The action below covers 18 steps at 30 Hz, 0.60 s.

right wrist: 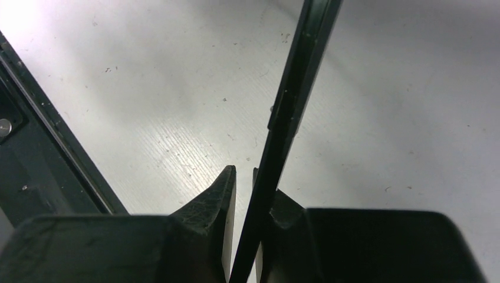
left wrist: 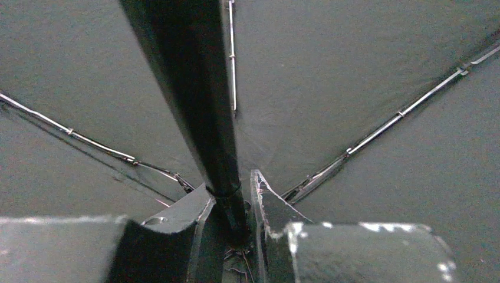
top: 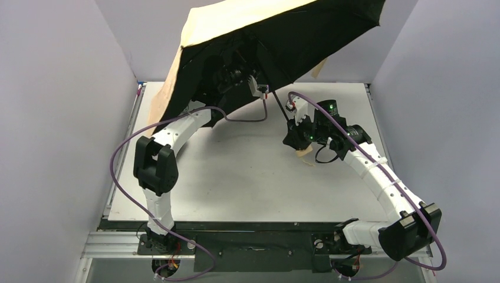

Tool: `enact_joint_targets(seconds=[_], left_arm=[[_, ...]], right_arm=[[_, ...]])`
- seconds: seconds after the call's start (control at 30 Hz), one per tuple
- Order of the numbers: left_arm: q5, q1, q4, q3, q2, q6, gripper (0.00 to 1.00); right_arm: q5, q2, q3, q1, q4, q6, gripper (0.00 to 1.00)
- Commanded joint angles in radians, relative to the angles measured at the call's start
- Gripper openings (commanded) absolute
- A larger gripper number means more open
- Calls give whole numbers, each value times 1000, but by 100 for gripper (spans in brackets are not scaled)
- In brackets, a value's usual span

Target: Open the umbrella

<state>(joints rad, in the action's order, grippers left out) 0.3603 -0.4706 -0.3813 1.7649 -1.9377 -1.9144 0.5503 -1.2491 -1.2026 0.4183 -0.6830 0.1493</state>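
The umbrella stands open and tilted over the far part of the table, its black inside (top: 295,35) facing me and the peach outside (top: 236,17) on top. The thin black shaft (top: 279,105) runs down to the small tan handle (top: 306,154). My left gripper (top: 236,73) is up under the canopy, shut on the shaft (left wrist: 200,118) near the hub, its fingers (left wrist: 268,203) either side; metal ribs (left wrist: 377,127) fan out. My right gripper (top: 293,132) is shut on the lower shaft (right wrist: 289,112) just above the handle, which the right wrist view does not show.
The white table (top: 247,177) lies below, with grey walls on three sides. Purple cables (top: 118,159) loop beside both arms. The table's dark front rail (right wrist: 53,147) shows in the right wrist view. The canopy's edge hangs close to the left wall.
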Motion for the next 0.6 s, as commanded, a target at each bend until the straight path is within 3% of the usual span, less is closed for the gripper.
enact_joint_targets(seconds=[0.0,0.27,0.57], left_arm=[[-634,325,-248,174,-5,33,15],[-529,279,-317,41,46,27,14],[-368,121,-335,-159,134,16,15]], right_arm=[[211,51,70,48,-521,213,0],[236,62,51,49,-440,173,0],[301,82,-1,48,-157,-118,0]])
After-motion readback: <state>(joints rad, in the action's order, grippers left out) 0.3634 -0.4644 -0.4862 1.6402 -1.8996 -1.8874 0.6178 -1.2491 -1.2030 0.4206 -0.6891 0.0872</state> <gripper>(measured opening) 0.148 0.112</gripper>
